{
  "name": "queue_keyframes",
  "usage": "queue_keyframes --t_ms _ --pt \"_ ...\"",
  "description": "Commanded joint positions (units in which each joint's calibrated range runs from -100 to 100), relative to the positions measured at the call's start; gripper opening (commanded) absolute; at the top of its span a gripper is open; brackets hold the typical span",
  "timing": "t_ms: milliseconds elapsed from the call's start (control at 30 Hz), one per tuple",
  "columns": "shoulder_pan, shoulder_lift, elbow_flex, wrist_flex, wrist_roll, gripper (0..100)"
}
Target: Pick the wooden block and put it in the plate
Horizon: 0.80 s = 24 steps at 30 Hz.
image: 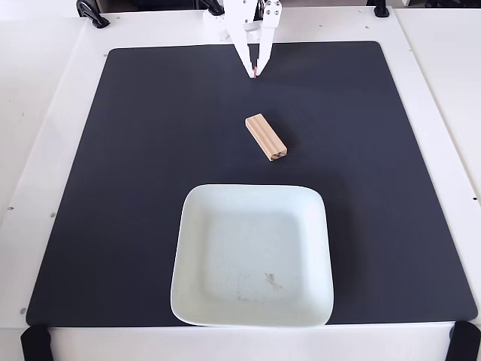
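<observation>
At the top centre of the fixed view, a white two-finger end effector (256,73) points down toward the dark mat. Its two tapered fingers meet at their tips, so the jaws stand closed with no gap visible between them, and nothing is held there. The tips show a small reddish spot at the very end. They lie over the upper part of the mat; whether they touch its surface cannot be told from this angle. Only the lower part of the white arm shows — the rest runs off the top edge.

Below the tips, and slightly to the right in this view, lies the small elongated rectangular block of light tan wood (267,138). It rests flat on the mat, set diagonally, its long axis running from upper left to lower right. Lengthwise grain lines show on its top face, and its lower right end carries a small mark. It sits apart from the end effector, untouched.

Further down is the large square plate of pale mint-white glossy ceramic (195,209), with rounded corners and a raised rim. Faint scuff marks show on its flat centre. The block lies just above its upper rim, outside the plate.

Everything rests on a large black square mat (135,173) — this covers most of a white tabletop (45,113).
</observation>
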Motion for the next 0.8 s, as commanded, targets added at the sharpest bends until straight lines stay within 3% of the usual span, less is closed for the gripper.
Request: queue_keyframes --t_ms 0,767 --pt "0.1 -0.1 0.4 0.4 -0.1 1" --pt "1.0 -0.1 0.4 0.4 -0.1 1"
